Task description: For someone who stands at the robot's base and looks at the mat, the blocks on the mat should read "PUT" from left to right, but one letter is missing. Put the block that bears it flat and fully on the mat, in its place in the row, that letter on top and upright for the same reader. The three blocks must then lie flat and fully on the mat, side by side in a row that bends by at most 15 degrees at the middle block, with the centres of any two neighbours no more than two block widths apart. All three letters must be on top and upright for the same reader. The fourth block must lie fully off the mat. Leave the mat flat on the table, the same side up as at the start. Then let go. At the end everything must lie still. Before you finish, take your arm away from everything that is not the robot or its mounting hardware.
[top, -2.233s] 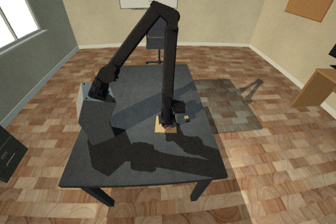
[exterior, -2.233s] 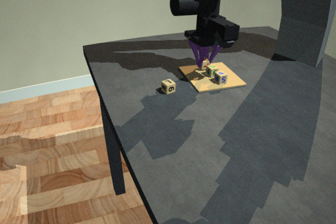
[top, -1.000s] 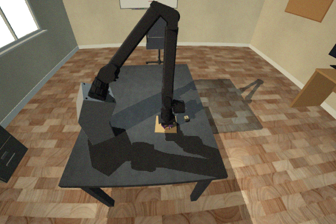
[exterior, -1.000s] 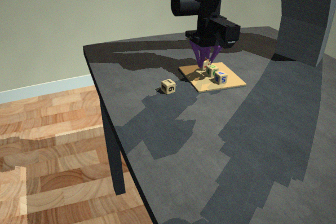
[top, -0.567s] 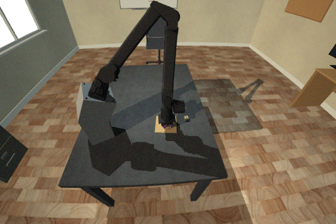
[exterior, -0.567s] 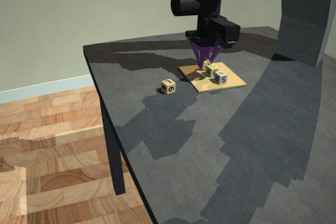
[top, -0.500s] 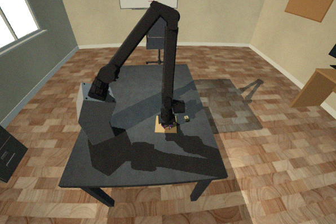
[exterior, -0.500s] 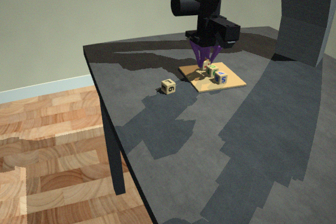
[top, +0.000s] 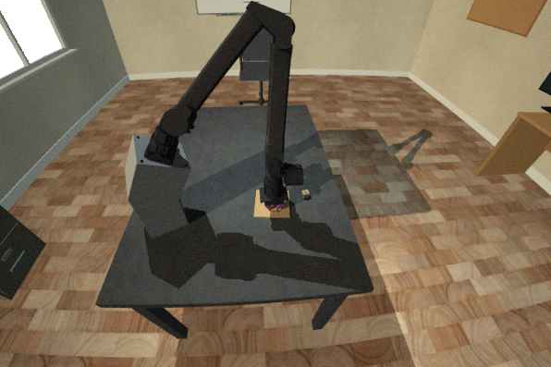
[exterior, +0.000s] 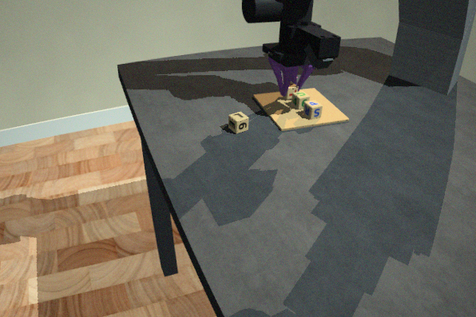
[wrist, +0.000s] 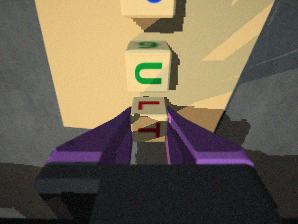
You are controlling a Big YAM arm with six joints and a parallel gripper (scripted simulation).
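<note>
A tan mat point(exterior: 300, 110) lies on the dark table. On it stand a block with a green U on top point(wrist: 150, 72) and, beyond it in the wrist view, a block with blue letters point(wrist: 148, 7). My gripper point(wrist: 149, 113) points straight down at the mat's end, and its purple fingers are shut on a block with red letters point(wrist: 146, 120). This block sits in line with the U block, close beside it. It is low over the mat; I cannot tell if it touches. In the exterior view the three blocks form a row point(exterior: 302, 100) under the gripper point(exterior: 292, 86).
A fourth block with black digits point(exterior: 239, 122) lies on the table off the mat, near the table's edge; it also shows in the top view point(top: 305, 193). The robot's grey base box point(top: 154, 189) stands at the table's left side.
</note>
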